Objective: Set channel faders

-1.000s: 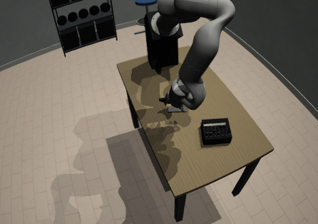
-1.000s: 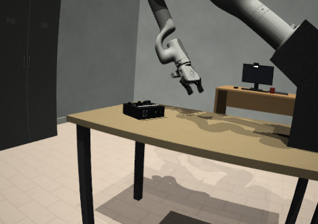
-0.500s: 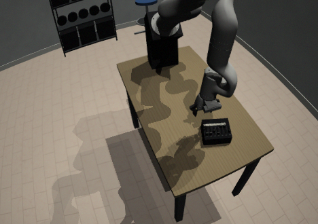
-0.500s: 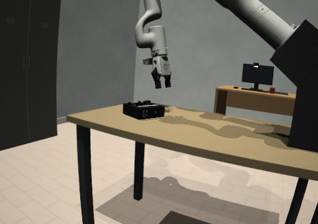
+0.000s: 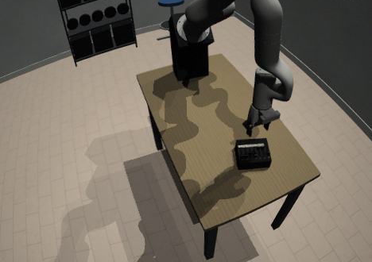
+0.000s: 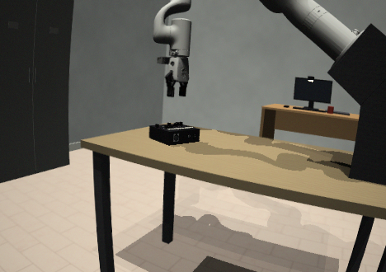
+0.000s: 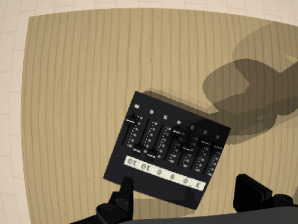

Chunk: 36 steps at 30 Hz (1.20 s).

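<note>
The black lighting desk (image 5: 254, 163) (image 6: 162, 137) (image 7: 159, 189) lies on the table. In the wrist view its master fader (image 7: 131, 121) is near the label end. Fader 6 (image 7: 138, 149) and fader 5 (image 7: 151, 154) are near the tape end, fader 4 (image 7: 177, 131) near the label end, fader 3 (image 7: 187, 147) mid-slot. Faders 2 and 1 are nearer the label end. The white tape (image 7: 166, 172) reads, upside down, 10, 10, 0, a 6 or 9, 0, 3 for channels 6 to 1. My gripper (image 5: 258, 130) (image 6: 176, 95) (image 7: 185, 193) is open and empty, high above the desk's tape side.
The wooden table (image 5: 207, 141) (image 6: 231, 159) (image 7: 75, 100) carries the arm's black pedestal (image 5: 191, 59) at its far end. A side desk (image 6: 309, 122) with a monitor (image 6: 313, 91), a cabinet (image 6: 35, 89), a shelf rack (image 5: 99, 22) and a blue stool (image 5: 171, 1) stand away from it.
</note>
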Each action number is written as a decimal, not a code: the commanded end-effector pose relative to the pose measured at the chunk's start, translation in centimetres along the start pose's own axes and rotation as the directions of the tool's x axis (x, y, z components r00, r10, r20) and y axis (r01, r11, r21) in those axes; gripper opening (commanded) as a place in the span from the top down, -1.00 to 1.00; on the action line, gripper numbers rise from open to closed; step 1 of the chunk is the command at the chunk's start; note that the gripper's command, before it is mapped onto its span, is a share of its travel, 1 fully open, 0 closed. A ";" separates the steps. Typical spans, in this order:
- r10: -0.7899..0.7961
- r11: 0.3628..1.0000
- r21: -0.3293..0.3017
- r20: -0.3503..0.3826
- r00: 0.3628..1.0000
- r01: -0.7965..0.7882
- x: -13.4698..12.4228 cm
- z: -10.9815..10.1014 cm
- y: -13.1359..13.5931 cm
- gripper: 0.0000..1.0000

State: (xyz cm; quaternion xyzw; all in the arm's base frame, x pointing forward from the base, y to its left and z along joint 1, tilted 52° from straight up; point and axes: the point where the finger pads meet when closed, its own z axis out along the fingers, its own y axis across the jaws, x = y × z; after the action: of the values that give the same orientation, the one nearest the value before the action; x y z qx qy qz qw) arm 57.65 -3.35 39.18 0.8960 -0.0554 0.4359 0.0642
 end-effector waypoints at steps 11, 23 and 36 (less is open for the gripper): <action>-0.001 1.000 -0.003 0.000 1.000 0.001 0.1 -0.1 -0.1 -1.00; -0.095 0.995 -0.009 -0.005 0.995 0.095 0.4 0.2 0.0 -1.00; -0.643 0.765 -0.061 -0.011 0.766 0.641 1.8 1.8 0.4 -1.00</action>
State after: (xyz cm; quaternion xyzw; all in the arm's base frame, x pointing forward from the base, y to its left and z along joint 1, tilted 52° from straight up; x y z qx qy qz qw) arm 59.24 -3.83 39.42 0.8750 0.1485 0.4269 0.1736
